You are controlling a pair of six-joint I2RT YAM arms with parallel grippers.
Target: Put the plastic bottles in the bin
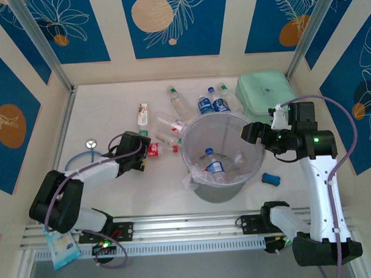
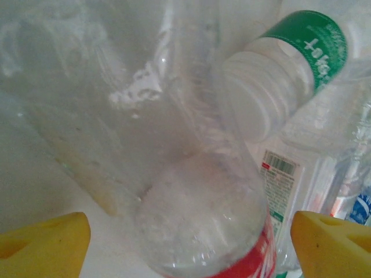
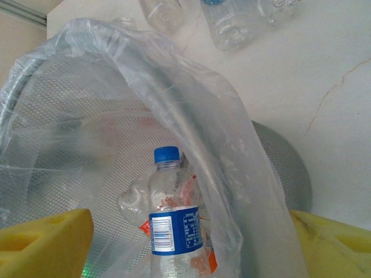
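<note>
Top external, left gripper (image 1: 143, 154) spread open around red-labelled bottle (image 1: 154, 150), right gripper (image 1: 246, 134) spread open over bin (image 1: 221, 192) right rim

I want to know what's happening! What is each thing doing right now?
bin: lined, bottles inside
blue-label bottle: in bin, capped
red-label bottle: lying down, not gripped
left gripper: open, around red-label bottle
right gripper: open, over bin
mint-green case: shut
</note>
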